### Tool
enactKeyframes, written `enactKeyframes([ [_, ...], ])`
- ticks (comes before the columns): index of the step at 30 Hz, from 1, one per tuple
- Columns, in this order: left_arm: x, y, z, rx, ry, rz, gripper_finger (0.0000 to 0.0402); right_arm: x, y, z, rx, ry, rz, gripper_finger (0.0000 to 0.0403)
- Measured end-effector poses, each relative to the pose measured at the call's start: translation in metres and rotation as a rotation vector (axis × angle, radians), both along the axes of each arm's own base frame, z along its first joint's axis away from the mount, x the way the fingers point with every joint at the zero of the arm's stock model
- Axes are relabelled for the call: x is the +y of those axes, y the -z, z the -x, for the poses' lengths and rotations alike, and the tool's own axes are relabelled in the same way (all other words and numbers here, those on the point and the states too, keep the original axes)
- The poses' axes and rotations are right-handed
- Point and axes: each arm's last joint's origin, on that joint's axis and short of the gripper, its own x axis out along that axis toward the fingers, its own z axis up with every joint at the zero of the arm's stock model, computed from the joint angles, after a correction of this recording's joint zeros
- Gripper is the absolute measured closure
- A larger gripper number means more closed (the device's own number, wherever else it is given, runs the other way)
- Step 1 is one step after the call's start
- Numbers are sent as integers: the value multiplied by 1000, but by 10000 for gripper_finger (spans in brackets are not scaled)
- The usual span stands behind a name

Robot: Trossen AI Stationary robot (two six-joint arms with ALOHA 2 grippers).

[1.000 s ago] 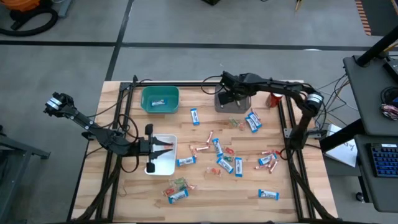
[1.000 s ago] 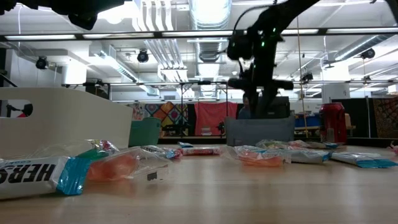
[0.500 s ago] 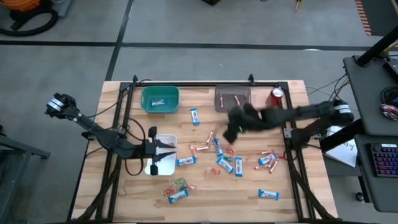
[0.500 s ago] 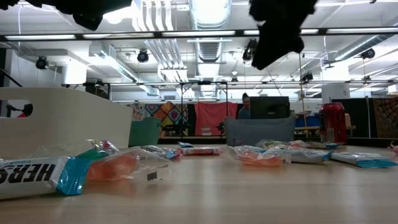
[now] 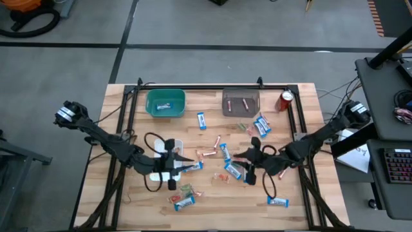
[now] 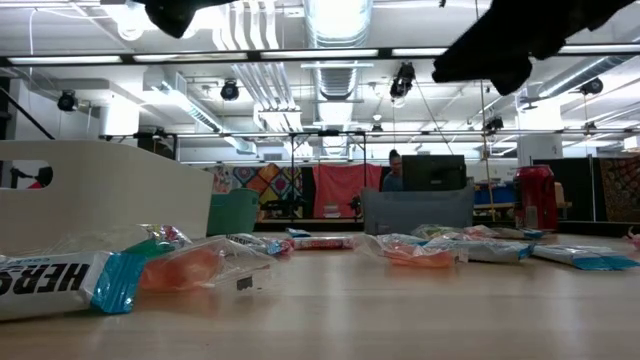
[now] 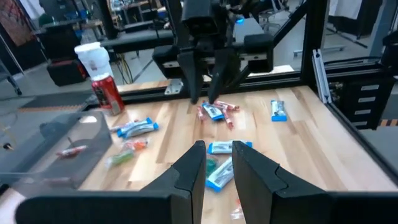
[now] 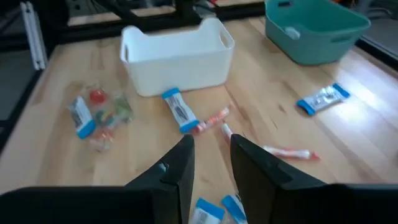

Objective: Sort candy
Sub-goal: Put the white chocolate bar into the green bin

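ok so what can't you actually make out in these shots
- White bin: its inside is hidden by its own wall in the right wrist view, by the left arm in the high view.
- Teal bin: the item inside is too small to identify from above.
- Grey bin: cut off by the left wrist picture's edge.
- Low view: both arms are dark shapes cropped at the top.

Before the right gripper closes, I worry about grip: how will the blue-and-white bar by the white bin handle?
The bar lies flat in a thin wrapper, so probably light and crinkly. Its glossy film may slip. It won't roll.
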Motion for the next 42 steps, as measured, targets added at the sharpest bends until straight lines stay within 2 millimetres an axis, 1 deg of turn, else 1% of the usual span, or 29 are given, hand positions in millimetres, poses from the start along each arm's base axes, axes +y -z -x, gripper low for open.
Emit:
enactKeyframes([
  [4,-8,2,-14,15,-8,20,338,3,4,4,13,-23,15,316],
  [7,-11,7,-22,47,-17,21,338,7,7,7,29,-55,45,322],
  [10,-9,14,-27,92,-42,31,338,11,7,10,31,-84,67,326],
  [13,-2,18,-35,139,-59,61,342,14,7,12,33,-105,83,330],
  [17,14,22,-49,230,-78,89,354,13,8,12,38,-105,90,329],
  [19,25,19,-55,244,-120,114,360,13,9,12,40,-104,91,327],
  [22,45,22,-59,279,-202,151,362,13,9,12,40,-104,91,326],
  [25,66,24,-63,274,-289,236,362,12,8,14,46,-103,94,330],
  [29,90,32,-70,245,-436,409,362,4,0,20,50,-80,103,338],
  [32,101,41,-74,227,-520,504,362,-6,-10,27,37,-28,122,342],
  [37,118,56,-89,229,-619,574,362,-24,-21,40,56,22,161,344],
  [39,123,60,-97,247,-648,576,360,-28,-25,42,49,31,164,344],
  [42,128,66,-106,336,-696,544,348,-30,-26,45,58,26,174,344],
])
